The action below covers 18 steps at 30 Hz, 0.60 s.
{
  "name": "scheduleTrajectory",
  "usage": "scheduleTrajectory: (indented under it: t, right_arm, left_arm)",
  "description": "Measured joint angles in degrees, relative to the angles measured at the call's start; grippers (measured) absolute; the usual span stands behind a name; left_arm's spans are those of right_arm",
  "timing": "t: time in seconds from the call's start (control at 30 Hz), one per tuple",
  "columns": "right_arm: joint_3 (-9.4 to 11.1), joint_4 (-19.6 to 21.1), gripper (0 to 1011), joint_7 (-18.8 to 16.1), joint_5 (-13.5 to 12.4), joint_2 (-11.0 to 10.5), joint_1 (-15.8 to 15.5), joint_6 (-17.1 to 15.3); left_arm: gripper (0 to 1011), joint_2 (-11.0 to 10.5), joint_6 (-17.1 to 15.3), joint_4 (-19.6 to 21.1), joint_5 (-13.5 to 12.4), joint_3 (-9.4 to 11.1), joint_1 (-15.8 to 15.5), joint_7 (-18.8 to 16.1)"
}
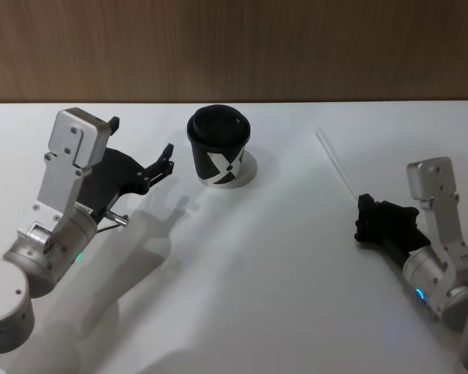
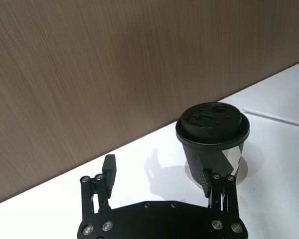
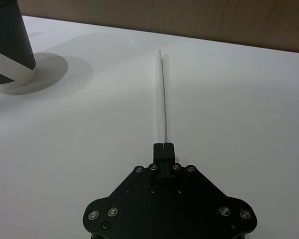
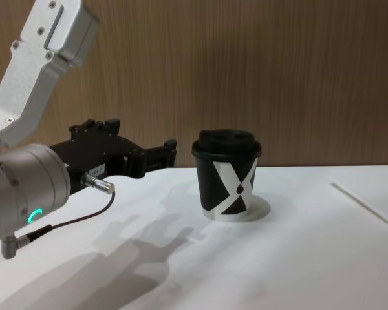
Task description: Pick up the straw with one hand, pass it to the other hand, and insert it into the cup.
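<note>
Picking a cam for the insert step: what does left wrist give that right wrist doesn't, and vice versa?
Left wrist: the left gripper, open, facing the cup, whose whole lid, hole included, is in frame.
Right wrist: the right gripper, shut, its tips at the near end of the straw, which lies flat on the table and runs straight ahead. Here the cup is cropped to its lower wall.
Both: cup, straw, white table, wood wall.

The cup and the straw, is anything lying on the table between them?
No. In the head view, the stretch of white table between the cup and the straw is bare.
</note>
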<state>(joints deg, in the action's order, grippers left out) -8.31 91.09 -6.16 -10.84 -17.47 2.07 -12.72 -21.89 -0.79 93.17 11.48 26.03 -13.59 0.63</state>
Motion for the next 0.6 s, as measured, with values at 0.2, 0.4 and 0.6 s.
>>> scheduleTrajectory:
  t: [0.2,0.4,0.6]
  right_arm:
    - [0.3,-0.4,1,0.1,0.5,0.2,0.1,2.4]
    - [0.6,-0.5,0,0.1,1.2,0.3,0.1,6.1]
    - [1.0,-0.4,1,-0.2,2.0,0.1,-0.1,10.4]
  left_arm:
    - [1003,0.0,0.0,0.0,0.0,0.0,0.0,0.0]
    - [1003,0.0,0.0,0.0,0.0,0.0,0.0,0.0]
    - [1003,0.0,0.0,0.0,0.0,0.0,0.0,0.0]
